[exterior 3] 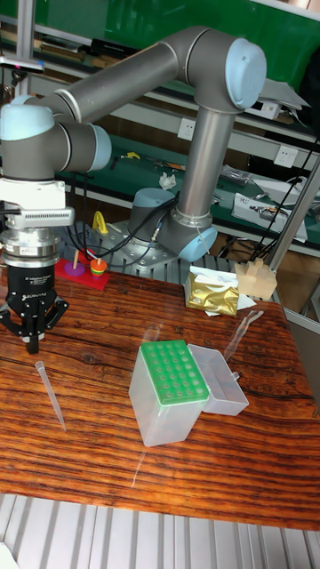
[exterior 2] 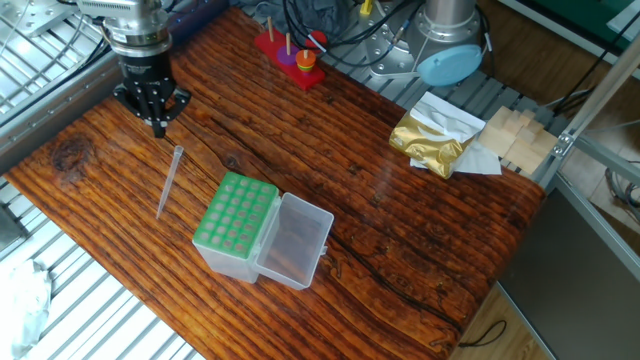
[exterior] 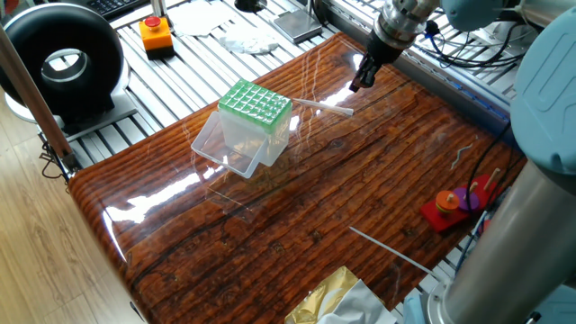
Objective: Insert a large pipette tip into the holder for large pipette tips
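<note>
The tip (exterior 2: 168,181) lies flat on the worktop (exterior 2: 400,220), just left of the holder (exterior 2: 236,226), with the gripper (exterior 2: 157,124) hovering above its far end, jaws nearly closed on nothing: the approach step, calling for opening, lowering and gripping.

one large pipette tip (exterior 2: 168,182), one green-topped holder (exterior 2: 235,226), one gold packet (exterior 2: 433,141)

You had a glossy wood-grain tabletop (exterior 2: 400,240) carrying the green-topped holder (exterior 2: 236,225), lid open, with the large pipette tip (exterior 2: 169,181) lying flat just beside it; a red peg toy (exterior 2: 290,52) and gold foil bag (exterior 2: 430,140) lay well apart.
</note>
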Robot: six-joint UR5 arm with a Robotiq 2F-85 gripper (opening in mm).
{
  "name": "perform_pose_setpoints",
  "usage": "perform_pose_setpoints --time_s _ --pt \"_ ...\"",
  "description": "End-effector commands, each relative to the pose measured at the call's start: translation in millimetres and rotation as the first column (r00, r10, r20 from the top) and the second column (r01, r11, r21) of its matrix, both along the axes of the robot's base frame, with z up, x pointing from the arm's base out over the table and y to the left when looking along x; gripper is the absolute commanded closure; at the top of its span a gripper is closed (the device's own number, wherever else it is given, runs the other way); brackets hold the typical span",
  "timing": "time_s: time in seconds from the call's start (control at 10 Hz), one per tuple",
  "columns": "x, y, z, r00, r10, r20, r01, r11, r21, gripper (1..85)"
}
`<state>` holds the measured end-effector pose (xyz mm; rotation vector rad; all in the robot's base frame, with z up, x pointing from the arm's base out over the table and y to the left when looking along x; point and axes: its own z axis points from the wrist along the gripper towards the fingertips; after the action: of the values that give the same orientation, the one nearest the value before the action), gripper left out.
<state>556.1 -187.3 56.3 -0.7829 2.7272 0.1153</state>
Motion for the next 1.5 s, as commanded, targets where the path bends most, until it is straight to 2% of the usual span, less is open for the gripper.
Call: perform_pose_setpoints --time_s 0.0,0.2,0.3,0.5,0.7,0.8,1.0,1.1,1.2,1.4 --pt "0.1 6.3 2.9 0.999 -0.045 -0.008 0.046 0.998 0.044 84.7" --pt "0.9 10.4 3.9 0.999 -0.053 -0.007 0.053 0.997 0.063 84.7" --pt "4.4 10.9 5.1 0.998 -0.056 0.006 0.055 0.996 0.067 84.7" --pt "5.6 24.2 8.7 0.997 -0.073 0.003 0.072 0.989 0.126 84.7" --pt "5.5 24.6 8.8 0.999 -0.05 0.009 0.049 0.991 0.121 84.7" --pt "4.8 28.7 9.8 0.998 -0.066 0.0 0.066 0.988 0.143 84.7" --pt "3.6 24.4 8.2 0.997 -0.074 -0.005 0.074 0.989 0.127 84.7" --pt "0.3 18.7 3.4 0.996 -0.089 -0.026 0.092 0.99 0.103 84.7" --pt "2.1 14.1 -1.5 0.995 -0.099 -0.026 0.101 0.992 0.08 84.7" --pt "5.8 21.7 -8.8 0.994 -0.109 -0.026 0.111 0.99 0.084 84.7"
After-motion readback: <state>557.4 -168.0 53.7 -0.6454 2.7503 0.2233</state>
